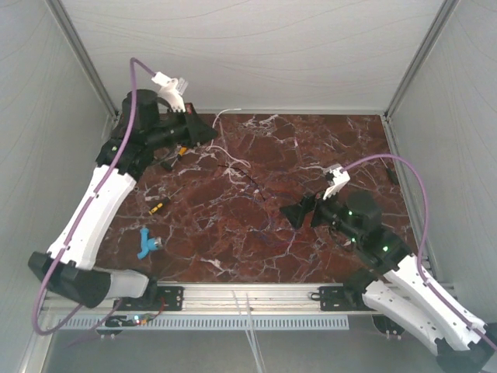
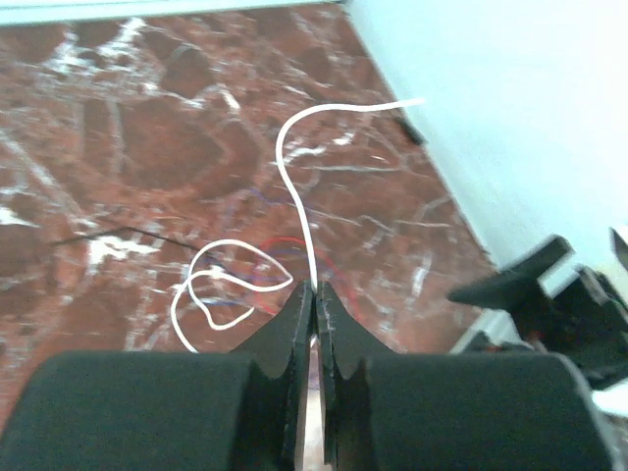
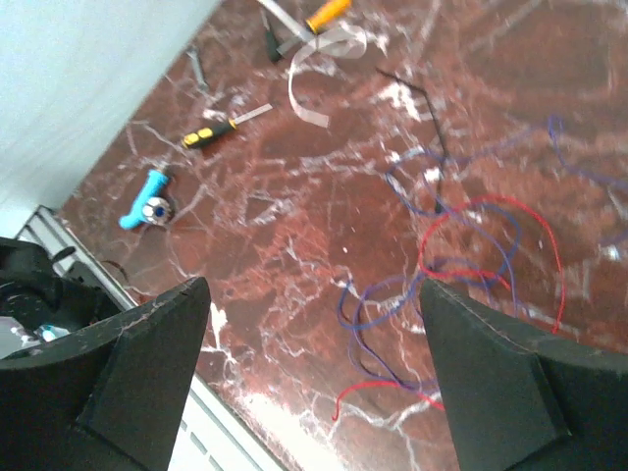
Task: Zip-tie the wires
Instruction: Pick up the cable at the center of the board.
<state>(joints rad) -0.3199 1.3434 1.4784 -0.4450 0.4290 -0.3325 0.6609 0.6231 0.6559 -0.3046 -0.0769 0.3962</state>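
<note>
A white strand [image 2: 286, 147] is pinched in the left gripper [image 2: 314, 294], seemingly just being carried, while the right gripper [image 3: 312, 306] is held spread above the wires [image 3: 461, 263], sprawled loosely on the table [image 3: 324, 157], probably for gathering.

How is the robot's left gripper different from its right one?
The left gripper has its fingers shut, pinching a white strand; the right gripper has them spread wide and holds nothing. The left is near the far left corner of the table; the right hangs over the red and purple wires. Both have black fingers.
</note>
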